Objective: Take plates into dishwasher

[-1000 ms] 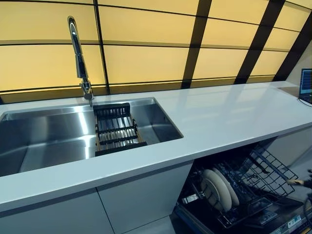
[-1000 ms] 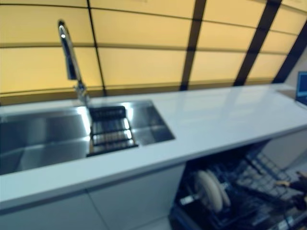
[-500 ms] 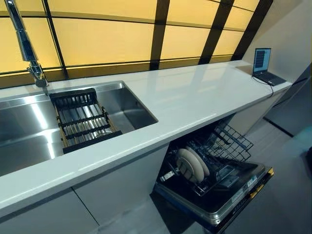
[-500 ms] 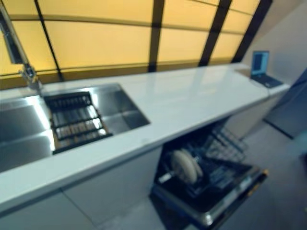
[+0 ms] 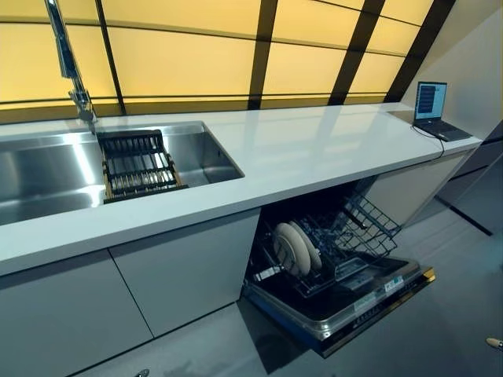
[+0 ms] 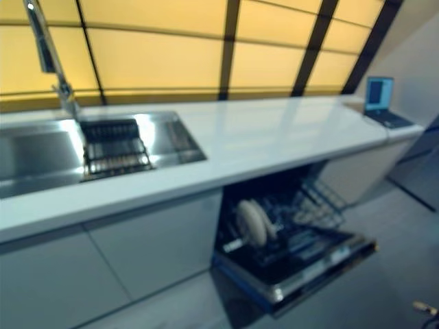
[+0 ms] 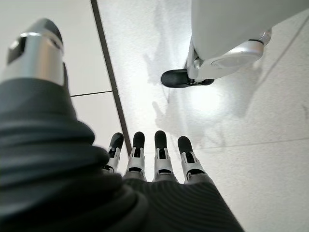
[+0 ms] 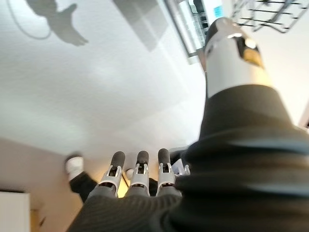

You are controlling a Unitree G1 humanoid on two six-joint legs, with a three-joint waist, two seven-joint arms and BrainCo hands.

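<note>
Your left hand [image 7: 154, 159] and right hand [image 8: 140, 176] hung empty over the floor, fingers straight and relaxed. The plates [image 5: 295, 247] already stood on edge in the dishwasher's [image 5: 369, 302] pulled-out lower rack [image 5: 357, 232], slotted upright to drain. The sink [image 5: 47, 169] held only a dish rack [image 5: 137, 163], so loading looked finished.

Kitchen, prob. a home or showroom. Long white counter [image 5: 314, 153] w/ steel sink [image 5: 47, 169] & tall faucet [image 5: 67, 59]. Open dishwasher [image 5: 346, 294] below w/ plates [image 5: 295, 247] racked; laptop [image 5: 434, 110] at far end.
</note>
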